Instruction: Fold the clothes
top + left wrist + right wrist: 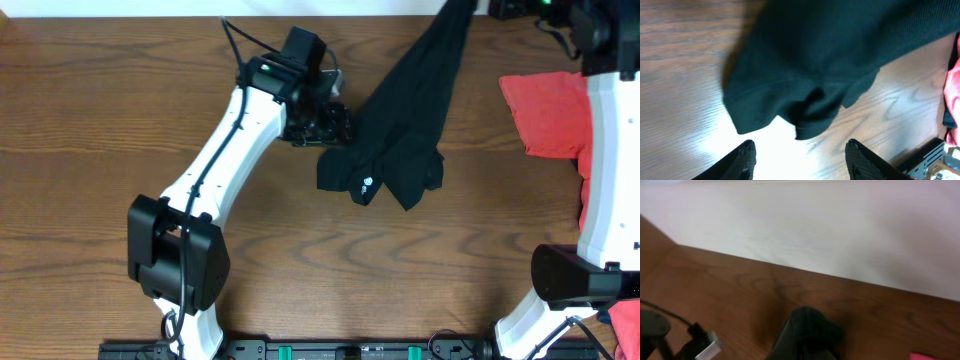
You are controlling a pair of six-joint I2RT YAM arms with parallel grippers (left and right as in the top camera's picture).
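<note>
The clothes (pixel 400 120) are a black garment. Its top end rises off the upper edge of the overhead view and its lower end lies bunched on the wooden table (pixel 300 260). My left gripper (pixel 338 125) hovers well above the table by the garment's left edge. In the left wrist view the left gripper (pixel 801 145) is open, its fingertips (pixel 749 150) apart over bare wood, and the clothes (pixel 815 65) lie just ahead of them. In the right wrist view, black cloth (pixel 810 327) is bunched at my right gripper (pixel 812 342), which is shut on it and lifted above the table.
A red-orange T-shirt (pixel 545 115) lies at the right, partly under the white right arm (pixel 605 130). It shows at the right edge of the left wrist view as the T-shirt (pixel 952 85). A black frame (pixel 350 350) runs along the table's front edge.
</note>
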